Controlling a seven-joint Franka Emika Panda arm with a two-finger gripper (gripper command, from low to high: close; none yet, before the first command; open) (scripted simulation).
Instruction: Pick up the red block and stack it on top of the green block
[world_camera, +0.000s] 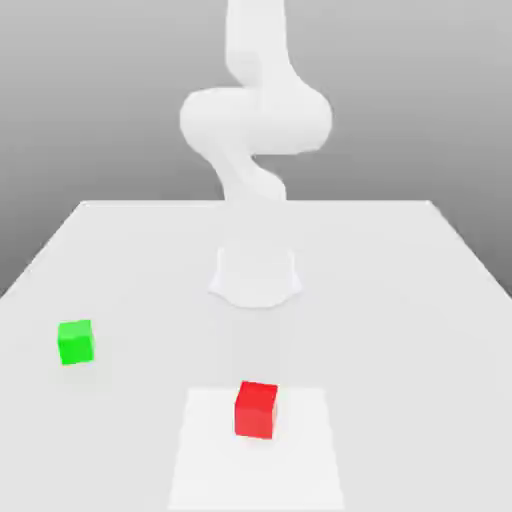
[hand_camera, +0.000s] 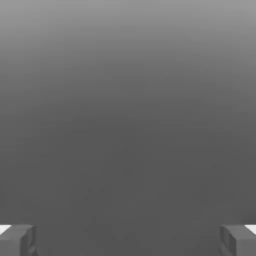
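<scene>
On the table (world_camera: 400, 300): both cubes sit apart, neither touched, so the task looks unstarted.
Red block (world_camera: 257, 409): near the front edge, on a paler square patch (world_camera: 300, 470), free to be taken from above.
Green block (world_camera: 76, 342): well off toward the exterior view's left, its top bare for stacking.
Arm (world_camera: 255, 120): raised and folded above its base (world_camera: 255, 275), far from both blocks.
Gripper (hand_camera: 128, 239): fingers (hand_camera: 17, 240) spread wide, holding nothing.

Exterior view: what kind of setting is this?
Likely a bare simulated tabletop test scene: a plain white table, a featureless grey backdrop, a white arm, and just a red block and green block.
</scene>
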